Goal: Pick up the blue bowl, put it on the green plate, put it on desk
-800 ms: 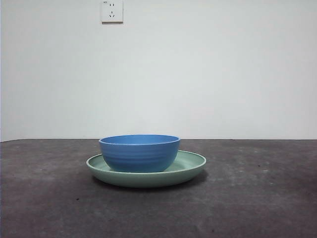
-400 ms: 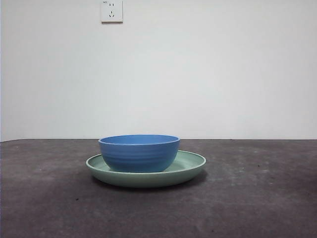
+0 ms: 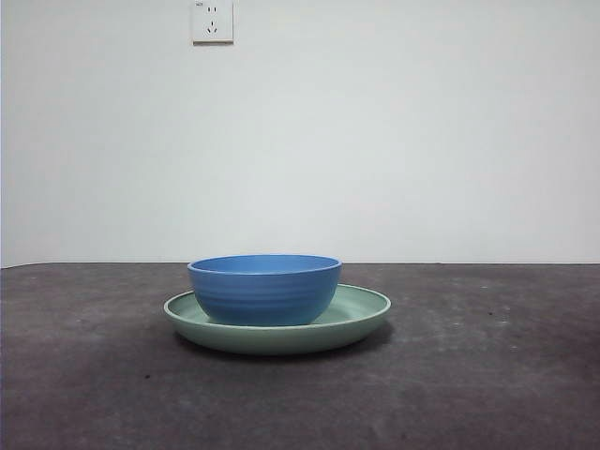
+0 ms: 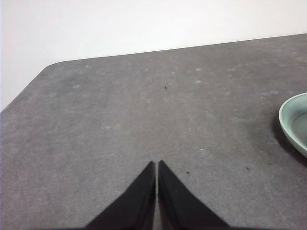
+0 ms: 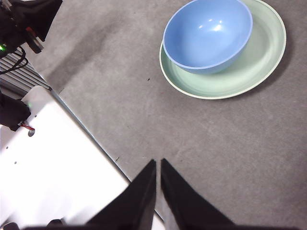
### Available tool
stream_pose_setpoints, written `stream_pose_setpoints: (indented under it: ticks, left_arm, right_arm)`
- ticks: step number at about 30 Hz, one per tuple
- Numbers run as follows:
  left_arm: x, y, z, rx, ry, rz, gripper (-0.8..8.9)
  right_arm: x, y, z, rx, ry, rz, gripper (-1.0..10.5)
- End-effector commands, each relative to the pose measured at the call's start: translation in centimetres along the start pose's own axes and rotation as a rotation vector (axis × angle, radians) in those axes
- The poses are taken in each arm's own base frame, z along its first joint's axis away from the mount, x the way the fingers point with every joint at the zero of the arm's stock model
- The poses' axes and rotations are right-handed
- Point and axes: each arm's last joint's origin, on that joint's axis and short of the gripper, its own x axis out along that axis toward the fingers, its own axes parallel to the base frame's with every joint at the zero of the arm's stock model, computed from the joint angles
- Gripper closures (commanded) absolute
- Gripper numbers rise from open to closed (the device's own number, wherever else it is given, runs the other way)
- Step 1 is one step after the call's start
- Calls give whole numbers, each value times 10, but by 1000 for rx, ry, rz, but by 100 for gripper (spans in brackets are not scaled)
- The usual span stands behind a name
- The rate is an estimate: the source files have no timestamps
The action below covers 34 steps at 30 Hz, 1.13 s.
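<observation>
Bowl (image 3: 263, 290) sits off-centre on plate (image 3: 361, 315), both grippers (image 4: 157, 165) (image 5: 158, 163) closed, empty, away; rim grab may drag plate.

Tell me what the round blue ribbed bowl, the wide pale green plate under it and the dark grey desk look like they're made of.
Round blue ribbed bowl: probably moulded plastic or melamine, glossy, with soft highlights inside.
Wide pale green plate: likely the same, with a smooth sheen and an even raised rim.
Dark grey desk: matte, finely mottled surface with pale smudges and no glare; perhaps a mat or laminate.
</observation>
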Motion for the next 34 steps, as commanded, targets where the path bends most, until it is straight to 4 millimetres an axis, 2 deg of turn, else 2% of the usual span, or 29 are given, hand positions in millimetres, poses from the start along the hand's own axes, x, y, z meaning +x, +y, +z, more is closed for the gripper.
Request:
stream_pose_setpoints:
  ticks: [1,22,26,29,34]
  left_arm:
    - [2,-1,-7,-14,28,0,804]
    - [2,-1,-7,-15,28,0,804]
    - [2,-1,-7,-15,28,0,804]
    - [2,-1,-7,-15,28,0,804]
    - [2,-1,-7,-15,28,0,804]
  right_arm:
    - [-2,3,4,-23,-15,11,937]
    - [-4,3,4,-36,-25,4,937]
    - [-21,-3,3,-107,-142,-95,937]
    - [-41,-8,1,-102,-310,-175,937]
    - [-65,-17,-14,-133,-557,-397,937]
